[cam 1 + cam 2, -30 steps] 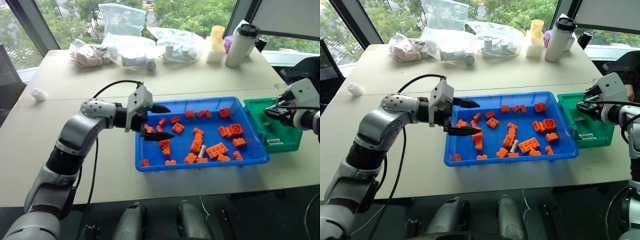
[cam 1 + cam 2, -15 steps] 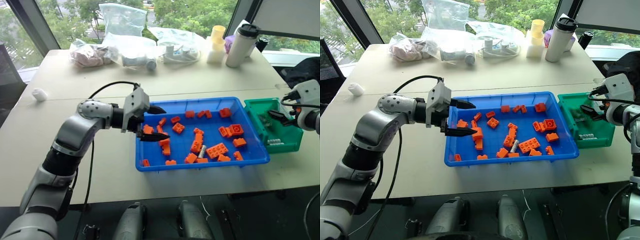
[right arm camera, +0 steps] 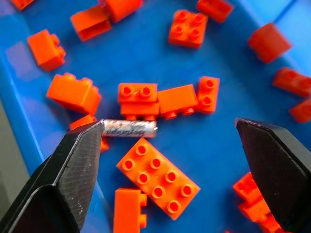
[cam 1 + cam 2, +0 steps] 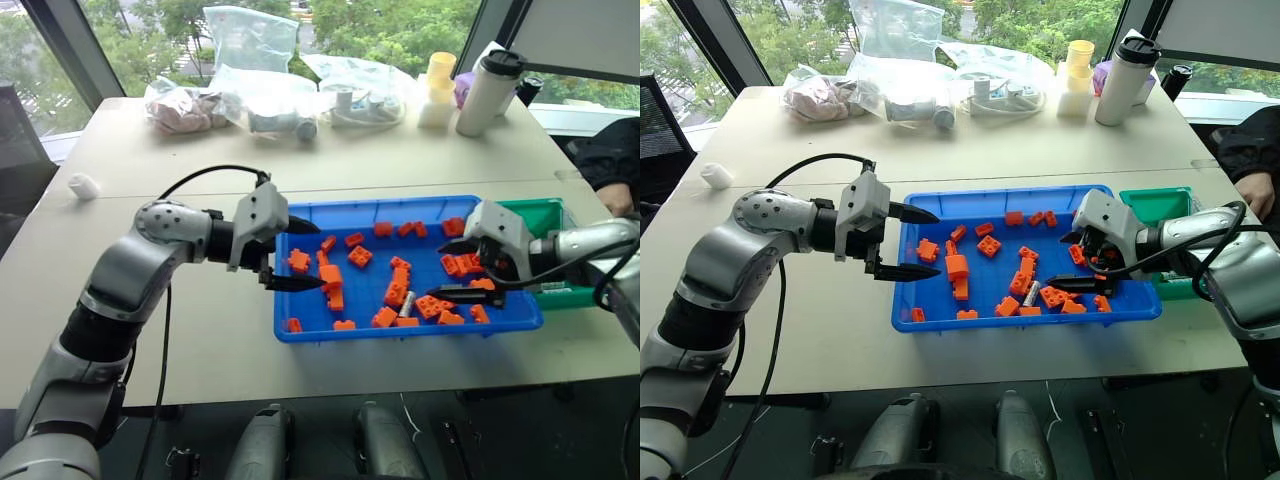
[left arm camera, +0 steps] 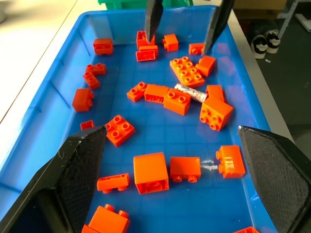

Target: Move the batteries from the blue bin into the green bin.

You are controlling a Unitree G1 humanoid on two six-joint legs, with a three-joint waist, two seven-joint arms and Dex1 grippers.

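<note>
Silver battery (image 3: 129,128) lies flat among orange bricks (image 3: 158,177) in the blue bin (image 4: 300,332), its long axis pointing across the bin's width. Both the right gripper (image 4: 1092,262) and left gripper (image 4: 291,255) hover spread, empty.

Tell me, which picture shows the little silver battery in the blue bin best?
The right wrist view: the battery lies large and unhidden among orange bricks, just off one fingertip of the open right gripper. The left wrist view shows it smaller, between bricks. In the eye views it is only a tiny silver sliver in the blue bin.
</note>
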